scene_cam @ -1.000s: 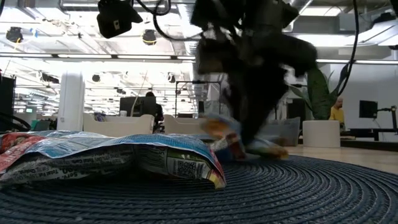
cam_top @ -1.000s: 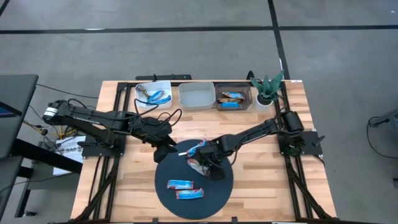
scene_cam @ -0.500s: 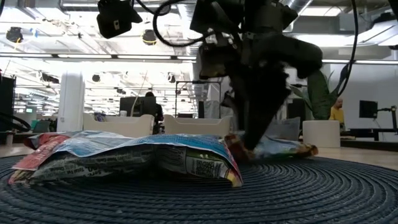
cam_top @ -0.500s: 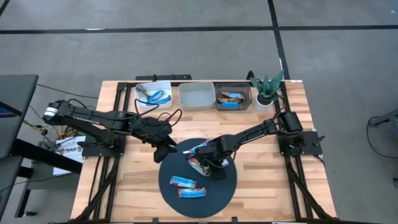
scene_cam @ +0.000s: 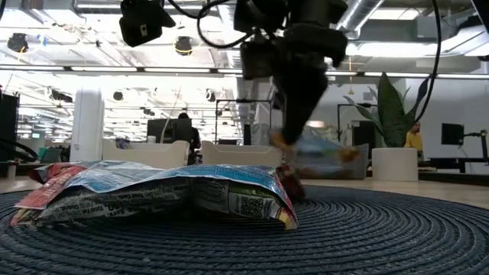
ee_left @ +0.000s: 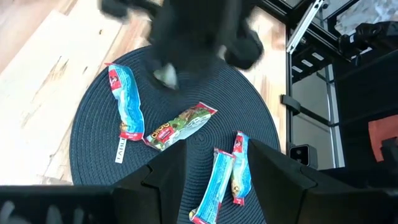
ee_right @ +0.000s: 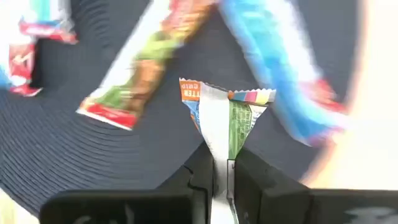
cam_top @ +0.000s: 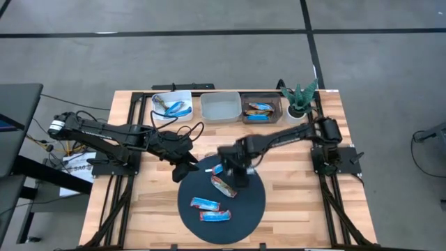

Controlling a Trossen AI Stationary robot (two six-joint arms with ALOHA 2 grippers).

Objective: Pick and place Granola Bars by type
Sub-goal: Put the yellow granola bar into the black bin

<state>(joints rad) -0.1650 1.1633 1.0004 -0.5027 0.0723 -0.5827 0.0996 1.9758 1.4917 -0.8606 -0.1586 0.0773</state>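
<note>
Pinching a granola bar [ee_right: 225,115] above the mat's [cam_top: 247,209] twelve o'clock edge, the right gripper [cam_top: 233,169]; left gripper [cam_top: 187,166] waits at ten o'clock, fingers spread.

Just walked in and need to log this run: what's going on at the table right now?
The robot is sorting granola bars off a round dark mat into bins at the back of the table. The right gripper is shut on a granola bar, pinching one end of its wrapper and holding it above the mat. Four more bars lie on the mat, among them a blue bar and a green-and-red bar. The left gripper waits at the mat's left edge.
</note>
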